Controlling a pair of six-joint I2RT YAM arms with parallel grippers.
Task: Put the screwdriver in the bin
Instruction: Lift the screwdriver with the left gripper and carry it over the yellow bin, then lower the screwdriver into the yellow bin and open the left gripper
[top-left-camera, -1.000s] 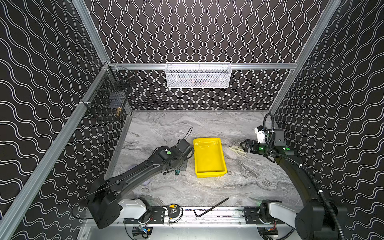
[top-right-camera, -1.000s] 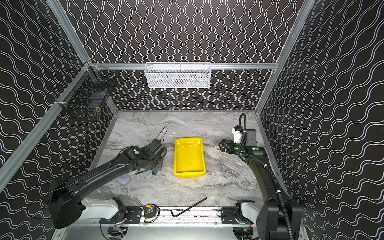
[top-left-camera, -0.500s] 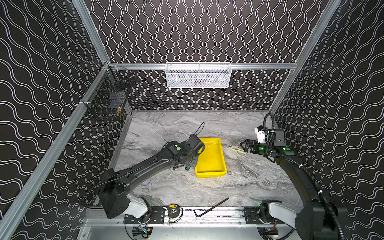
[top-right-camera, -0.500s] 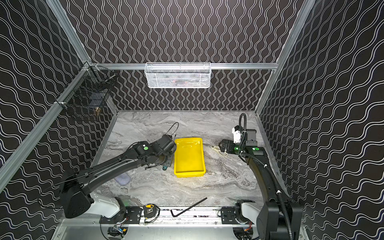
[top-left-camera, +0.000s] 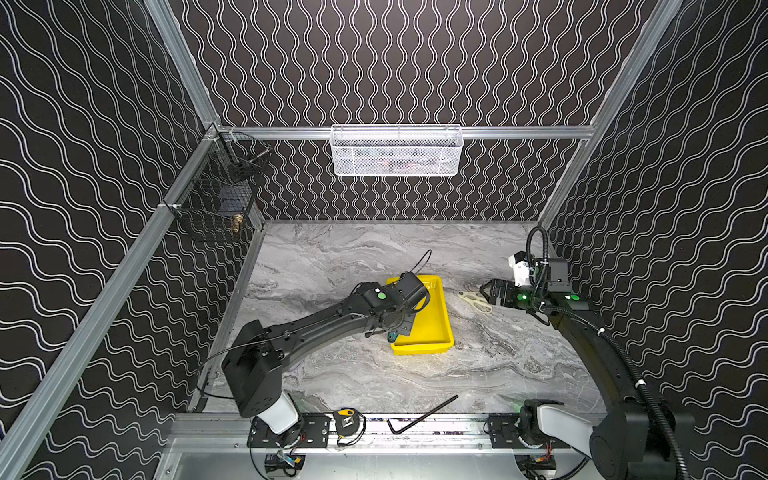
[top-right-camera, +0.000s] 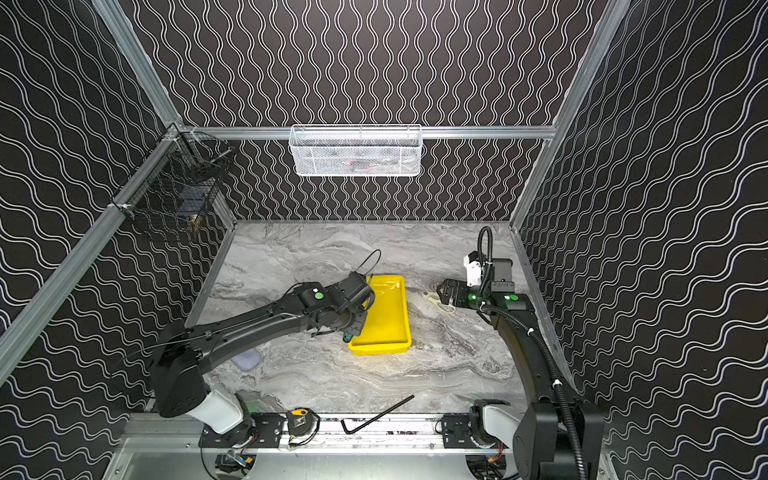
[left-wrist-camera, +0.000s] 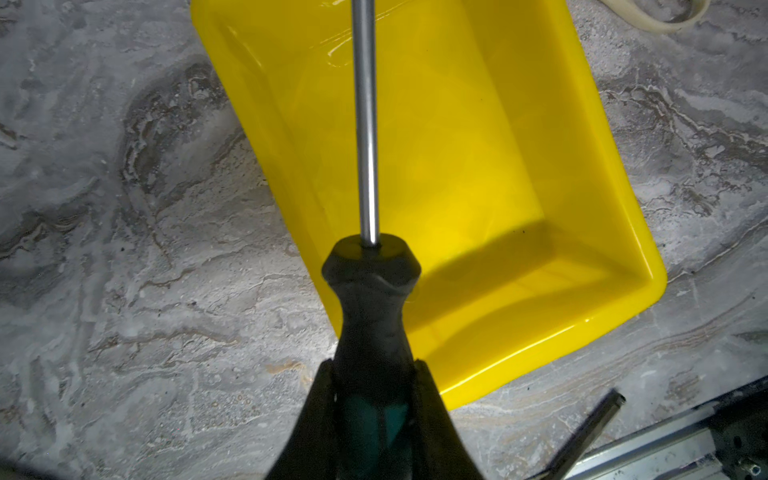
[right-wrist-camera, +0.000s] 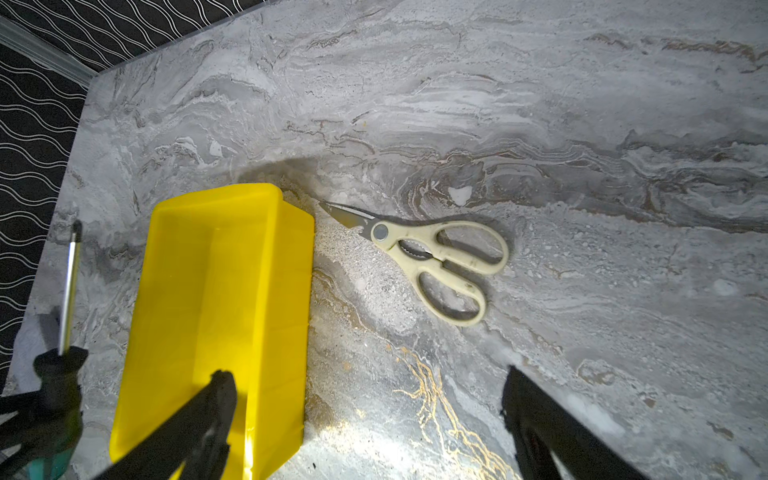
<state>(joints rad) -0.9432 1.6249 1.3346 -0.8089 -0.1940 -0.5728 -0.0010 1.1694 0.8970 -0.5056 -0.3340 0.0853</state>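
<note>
While my left gripper (left-wrist-camera: 370, 374) pinches the screwdriver (left-wrist-camera: 368, 286) by its handle, I see the tool held off the table at the bin's (left-wrist-camera: 582, 174) left rim, near the front corner. Its shaft points toward the back wall, and it is not lying in the bin. My right gripper (right-wrist-camera: 368, 386) hangs with jaws spread wide and empty by the scissors (right-wrist-camera: 440, 257), which lie just right of the bin.

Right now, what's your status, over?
Left claw shut on screwdriver, over bin edge. Right claw open by scissors. Nothing in the way.
</note>
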